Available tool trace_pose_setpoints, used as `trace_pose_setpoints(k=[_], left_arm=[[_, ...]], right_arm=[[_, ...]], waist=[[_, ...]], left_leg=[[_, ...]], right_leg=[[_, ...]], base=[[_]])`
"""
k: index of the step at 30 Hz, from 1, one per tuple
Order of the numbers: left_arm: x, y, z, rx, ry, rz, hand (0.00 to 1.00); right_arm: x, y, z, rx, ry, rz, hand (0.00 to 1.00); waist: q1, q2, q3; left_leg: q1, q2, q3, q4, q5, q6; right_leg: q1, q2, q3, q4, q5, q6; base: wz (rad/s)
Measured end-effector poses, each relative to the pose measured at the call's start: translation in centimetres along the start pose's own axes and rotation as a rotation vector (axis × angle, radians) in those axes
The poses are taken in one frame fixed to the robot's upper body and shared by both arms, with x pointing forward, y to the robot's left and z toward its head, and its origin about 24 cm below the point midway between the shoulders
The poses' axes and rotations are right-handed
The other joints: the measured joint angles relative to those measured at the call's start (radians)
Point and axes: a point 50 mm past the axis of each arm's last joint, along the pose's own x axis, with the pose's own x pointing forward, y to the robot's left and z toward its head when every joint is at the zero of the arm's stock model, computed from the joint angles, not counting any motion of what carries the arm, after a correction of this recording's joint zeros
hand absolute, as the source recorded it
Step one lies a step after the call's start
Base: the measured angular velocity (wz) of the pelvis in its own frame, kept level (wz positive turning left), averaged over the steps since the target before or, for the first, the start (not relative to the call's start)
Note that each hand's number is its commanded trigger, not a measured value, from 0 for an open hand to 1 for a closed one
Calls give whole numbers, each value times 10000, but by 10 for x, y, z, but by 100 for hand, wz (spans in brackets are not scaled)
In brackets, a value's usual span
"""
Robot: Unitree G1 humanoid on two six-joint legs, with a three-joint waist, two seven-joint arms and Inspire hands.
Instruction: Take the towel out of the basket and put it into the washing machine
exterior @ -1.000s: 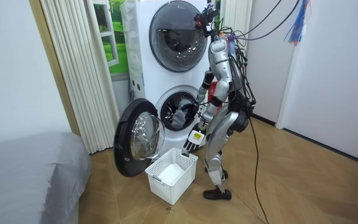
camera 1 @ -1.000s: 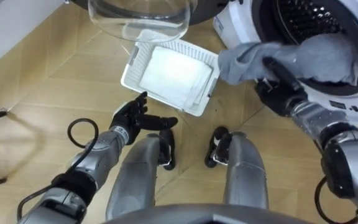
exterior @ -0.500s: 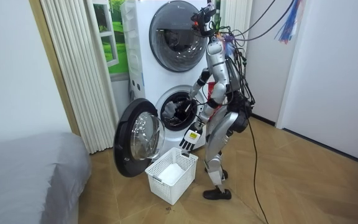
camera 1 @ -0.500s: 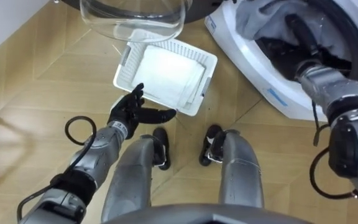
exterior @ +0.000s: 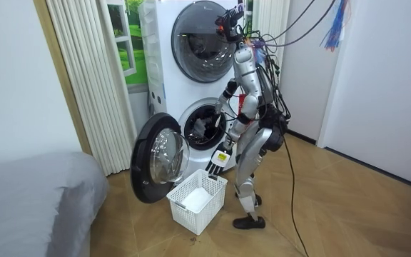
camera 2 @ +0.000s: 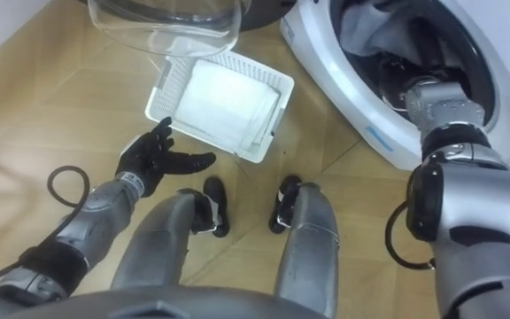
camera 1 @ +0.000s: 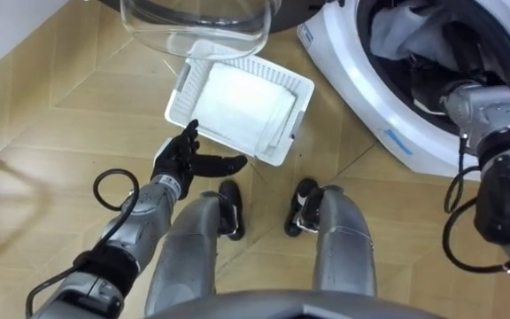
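A grey towel (camera 1: 403, 31) lies bunched inside the drum of the lower washing machine (camera 1: 352, 84), past its round opening. My right arm goes in through that opening, and my right hand (camera 1: 425, 87) sits in the dark just below the towel. My left hand (camera 1: 184, 159) hangs open above the wooden floor, close to the near edge of a white basket (camera 1: 178, 96). In the room view I stand bent slightly toward the machine (exterior: 205, 125), with the basket (exterior: 197, 200) at my feet.
A folded white cloth (camera 1: 242, 106) lies in the basket. The machine's glass door (camera 1: 193, 22) stands swung open to my left, beyond the basket. A second machine is stacked on top (exterior: 205, 32). A grey bed (exterior: 34, 200) stands at the room view's left.
The grey towel has gone from being held in my right hand at the drum's opening to lying inside the drum, my right arm reaching in with it. The left hand has stayed put.
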Motion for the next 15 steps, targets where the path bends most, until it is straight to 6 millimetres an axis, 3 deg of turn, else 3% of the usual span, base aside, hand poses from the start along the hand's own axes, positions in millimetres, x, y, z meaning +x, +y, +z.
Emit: trace_pose_setpoints(k=[3,15], left_arm=[[1,-1,2,148,-103,56,0],[5,-14,16,258,-967,-245,0]], right_arm=[[-2,-1,16,447,-753,-636,0],[-4,-11,25,1812,-1291,-2114,0]], waist=[[19,115,3],[174,338,20]], left_leg=[[1,41,46,-37,1,0],[249,155,143,-400,22,5]], right_leg=[[18,25,-36,-47,1,0],[420,61,-333,-411,8,4]], base=[[0],[4]])
